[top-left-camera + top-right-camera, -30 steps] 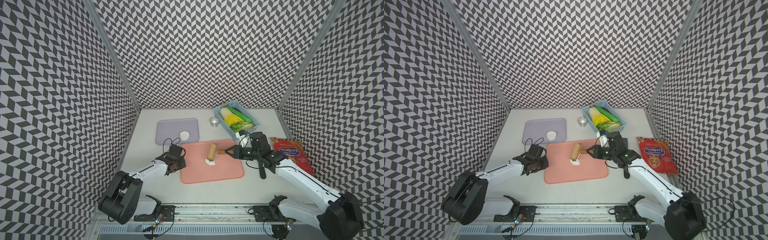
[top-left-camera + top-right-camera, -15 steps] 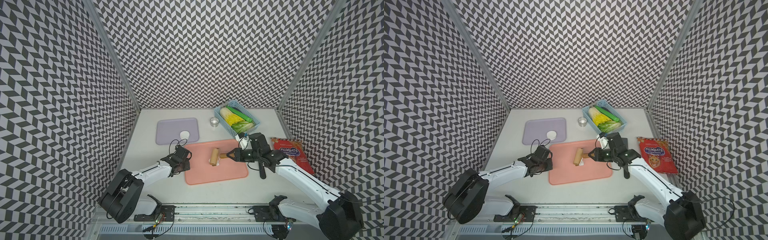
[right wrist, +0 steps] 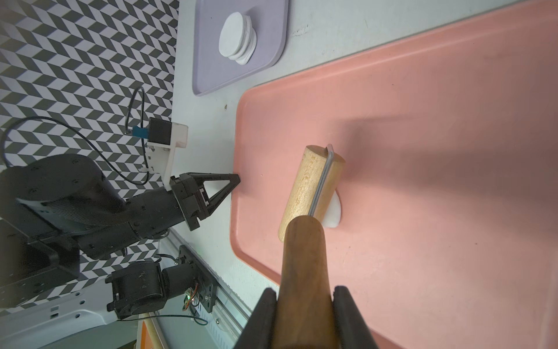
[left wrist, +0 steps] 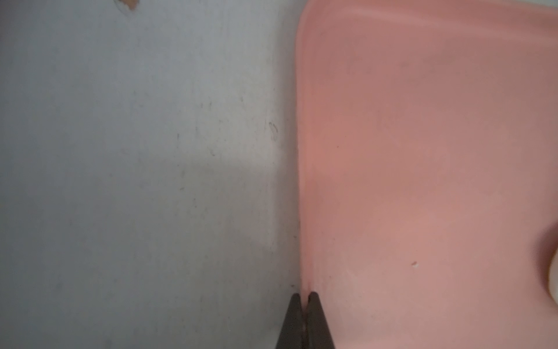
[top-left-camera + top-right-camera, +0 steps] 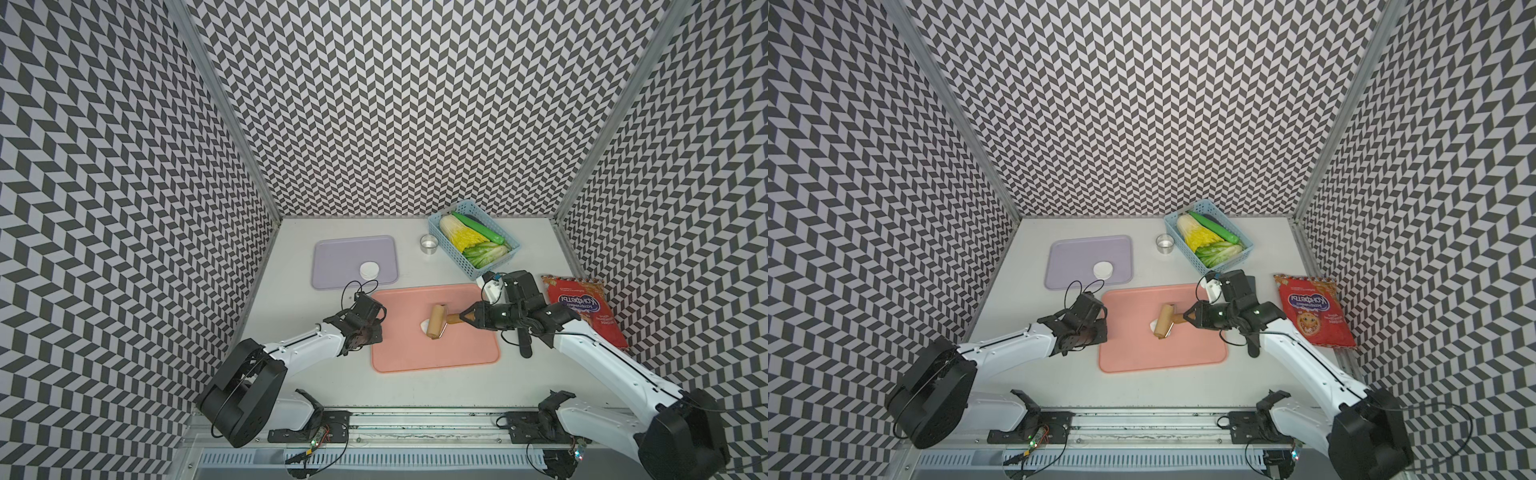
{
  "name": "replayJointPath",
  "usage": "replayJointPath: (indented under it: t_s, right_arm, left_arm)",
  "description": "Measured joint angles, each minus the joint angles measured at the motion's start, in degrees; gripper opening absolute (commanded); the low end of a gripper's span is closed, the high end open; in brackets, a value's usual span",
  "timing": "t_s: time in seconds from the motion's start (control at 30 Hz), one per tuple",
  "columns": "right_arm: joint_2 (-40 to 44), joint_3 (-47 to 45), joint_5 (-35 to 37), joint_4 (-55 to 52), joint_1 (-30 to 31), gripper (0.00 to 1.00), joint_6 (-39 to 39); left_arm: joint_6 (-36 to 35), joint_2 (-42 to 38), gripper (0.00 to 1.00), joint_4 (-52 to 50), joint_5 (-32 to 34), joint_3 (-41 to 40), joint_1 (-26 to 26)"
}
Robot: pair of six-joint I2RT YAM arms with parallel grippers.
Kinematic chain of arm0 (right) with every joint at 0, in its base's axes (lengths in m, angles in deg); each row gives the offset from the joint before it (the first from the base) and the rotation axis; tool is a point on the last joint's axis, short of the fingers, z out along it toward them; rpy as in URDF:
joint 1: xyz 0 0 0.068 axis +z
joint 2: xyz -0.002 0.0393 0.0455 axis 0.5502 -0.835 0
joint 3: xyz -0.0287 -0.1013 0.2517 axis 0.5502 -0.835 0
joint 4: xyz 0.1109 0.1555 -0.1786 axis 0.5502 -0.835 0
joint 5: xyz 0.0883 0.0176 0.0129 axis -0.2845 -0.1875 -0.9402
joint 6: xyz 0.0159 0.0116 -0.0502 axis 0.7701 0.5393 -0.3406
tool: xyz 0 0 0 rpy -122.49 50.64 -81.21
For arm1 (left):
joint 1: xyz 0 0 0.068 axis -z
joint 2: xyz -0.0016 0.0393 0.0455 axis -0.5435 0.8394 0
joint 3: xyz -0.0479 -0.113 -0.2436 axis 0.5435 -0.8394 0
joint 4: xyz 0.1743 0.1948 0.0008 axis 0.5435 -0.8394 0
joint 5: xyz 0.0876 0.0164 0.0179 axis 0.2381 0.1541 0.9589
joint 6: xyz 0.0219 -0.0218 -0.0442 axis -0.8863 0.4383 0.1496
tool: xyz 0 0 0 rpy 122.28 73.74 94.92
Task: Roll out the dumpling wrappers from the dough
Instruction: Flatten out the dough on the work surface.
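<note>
**Top views.** In a top view, my right end effector grips the rolling pin by its handle. The dough lies just beyond it, under the roller, on the pink board. The finished dumpling wrappers lie well beyond my left end effector.

**Left wrist.** The left end effector is closed on the board's rim.

**Right wrist.** Dough protrudes from beneath the roller.

**Step in hand:** flattening. **Next move:** press down and roll evenly across the dough.
</note>
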Motion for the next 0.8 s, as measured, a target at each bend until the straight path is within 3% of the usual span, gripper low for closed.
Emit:
replayJointPath:
  t_s: [0.5,0.8]
  right_arm:
    - [-2.9,-5.4,-1.7,10.1,-0.3,0.00,1.6]
    - [2.6,-4.8,2.5,3.1,-2.9,0.00,-0.3]
  left_arm:
    - [0.0,0.1,0.00,0.0,0.7,0.0,0.5]
    - [0.2,0.1,0.00,0.0,1.1,0.0,0.7]
